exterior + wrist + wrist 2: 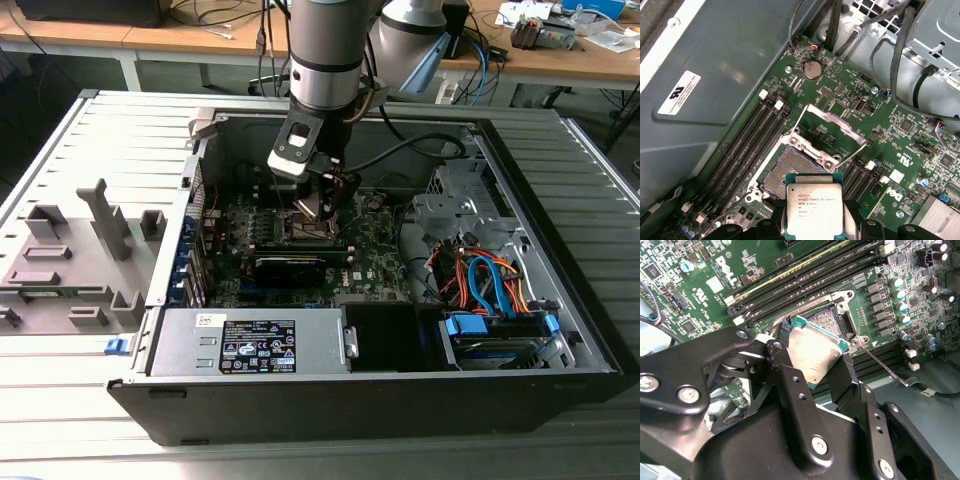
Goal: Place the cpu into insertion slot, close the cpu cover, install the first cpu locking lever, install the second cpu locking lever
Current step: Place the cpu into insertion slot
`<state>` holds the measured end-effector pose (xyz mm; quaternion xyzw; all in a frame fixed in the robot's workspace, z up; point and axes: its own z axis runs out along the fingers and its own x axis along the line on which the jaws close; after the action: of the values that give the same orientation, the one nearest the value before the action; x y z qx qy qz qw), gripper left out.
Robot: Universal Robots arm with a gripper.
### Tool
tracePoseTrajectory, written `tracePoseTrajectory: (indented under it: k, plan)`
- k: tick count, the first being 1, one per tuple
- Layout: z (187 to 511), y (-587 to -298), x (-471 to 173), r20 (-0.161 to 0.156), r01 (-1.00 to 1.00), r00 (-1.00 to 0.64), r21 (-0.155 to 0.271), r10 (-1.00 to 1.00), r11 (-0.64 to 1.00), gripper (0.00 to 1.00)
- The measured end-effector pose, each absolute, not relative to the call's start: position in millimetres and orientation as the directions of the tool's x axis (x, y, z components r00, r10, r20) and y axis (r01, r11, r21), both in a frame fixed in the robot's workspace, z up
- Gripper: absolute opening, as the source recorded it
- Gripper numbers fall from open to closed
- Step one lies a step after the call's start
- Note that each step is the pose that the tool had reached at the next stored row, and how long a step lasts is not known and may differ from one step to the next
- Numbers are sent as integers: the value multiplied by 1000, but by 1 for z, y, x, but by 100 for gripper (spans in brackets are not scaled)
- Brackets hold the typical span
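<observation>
One cpu sits pinched between the two black fingers of the single gripper, which is closed narrowly on its opposite edges. It hangs tilted just above the one insertion slot, not seated. The one cpu cover stands swung up on the slot's far side. Two thin wire locking levers stand raised beside the socket.

In the first wrist view the chip's near edge is cut off and hides part of the slot. In the exterior view the gripper covers the socket, and the chip cannot be made out.

The open computer case holds one green motherboard, one power supply against its near wall, and a drive bay with blue and orange cables on the exterior view's right. One grey parts tray lies outside the case on the exterior view's left.
</observation>
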<state>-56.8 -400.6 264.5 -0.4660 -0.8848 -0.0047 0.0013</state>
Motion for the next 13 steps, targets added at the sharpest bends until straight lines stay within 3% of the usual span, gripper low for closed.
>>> tracePoseTrajectory:
  k: [13]
  plan:
    - [264,-401,-57,6,838,-546,7,838,546,54]
